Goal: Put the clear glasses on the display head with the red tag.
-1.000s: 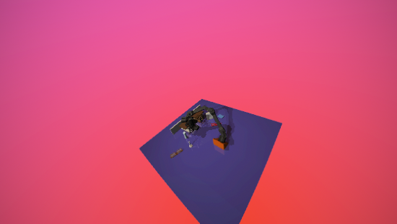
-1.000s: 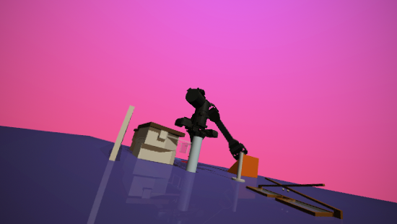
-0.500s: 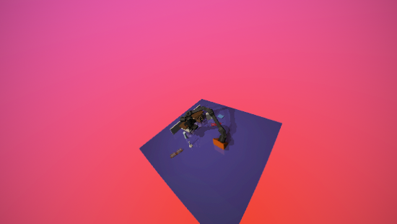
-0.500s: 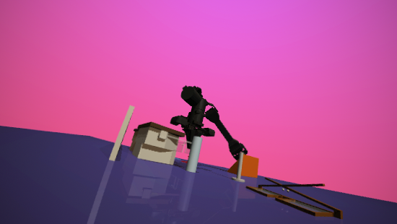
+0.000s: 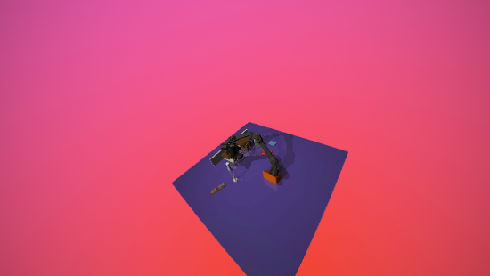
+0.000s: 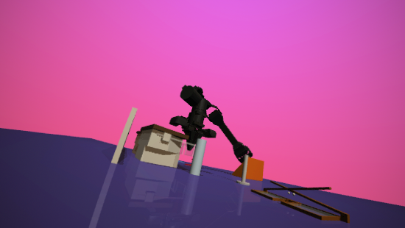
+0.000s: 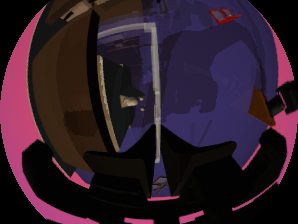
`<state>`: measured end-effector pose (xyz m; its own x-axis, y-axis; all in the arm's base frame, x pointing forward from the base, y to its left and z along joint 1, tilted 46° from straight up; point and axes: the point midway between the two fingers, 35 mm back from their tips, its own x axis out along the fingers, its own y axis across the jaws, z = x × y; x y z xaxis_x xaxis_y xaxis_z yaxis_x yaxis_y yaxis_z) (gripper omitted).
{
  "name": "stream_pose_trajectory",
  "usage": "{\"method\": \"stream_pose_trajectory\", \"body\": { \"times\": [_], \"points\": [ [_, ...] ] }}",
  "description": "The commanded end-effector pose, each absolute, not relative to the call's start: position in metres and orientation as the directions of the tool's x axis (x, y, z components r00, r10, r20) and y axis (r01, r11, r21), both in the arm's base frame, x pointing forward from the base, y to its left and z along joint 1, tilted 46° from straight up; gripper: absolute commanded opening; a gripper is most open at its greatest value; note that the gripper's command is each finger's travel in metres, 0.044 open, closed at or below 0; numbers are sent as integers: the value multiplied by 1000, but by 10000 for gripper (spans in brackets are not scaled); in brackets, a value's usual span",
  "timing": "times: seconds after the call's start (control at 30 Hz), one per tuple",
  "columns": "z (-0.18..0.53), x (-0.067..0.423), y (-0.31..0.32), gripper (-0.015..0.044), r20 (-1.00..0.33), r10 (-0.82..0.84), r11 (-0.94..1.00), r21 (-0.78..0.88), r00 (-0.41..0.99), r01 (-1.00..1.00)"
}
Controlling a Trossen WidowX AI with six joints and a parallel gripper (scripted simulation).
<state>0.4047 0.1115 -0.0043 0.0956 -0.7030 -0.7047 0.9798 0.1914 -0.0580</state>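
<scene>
My gripper (image 6: 190, 145) (image 7: 156, 127) is shut on the clear glasses (image 6: 185, 150) (image 7: 157, 76). Their pale frame rises from between the fingers in the wrist view. The glasses hang right in front of a blocky beige display head with a brown top (image 6: 158, 147) (image 7: 69, 83), at about face height. I cannot tell whether they touch the head. A small red tag (image 5: 265, 153) (image 7: 222, 15) lies on the floor to the side. In the top view the arm (image 5: 263, 153) reaches over the heads (image 5: 235, 147); they are too small to tell apart there.
A grey cylinder (image 6: 197, 156) stands just in front of the gripper. A thin post (image 6: 244, 169) stands by the orange arm base (image 6: 254, 169). A beige plank (image 6: 124, 136) leans left of the head. Brown glasses (image 6: 302, 202) lie on the floor at right. A blue tag (image 5: 272, 142) lies farther back.
</scene>
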Motion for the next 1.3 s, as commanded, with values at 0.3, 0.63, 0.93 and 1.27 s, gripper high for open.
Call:
{"method": "stream_pose_trajectory", "body": {
  "times": [0.3,0.63,0.93,1.27],
  "points": [
    [-3,414,114,0,-703,-703,197,-54,103,979],
    [-3,415,114,0,-703,-703,197,-54,103,979],
    [-4,415,113,0,-703,-703,197,-54,103,979],
    [-7,415,110,0,-703,-704,197,-54,103,979]
  ]
}}
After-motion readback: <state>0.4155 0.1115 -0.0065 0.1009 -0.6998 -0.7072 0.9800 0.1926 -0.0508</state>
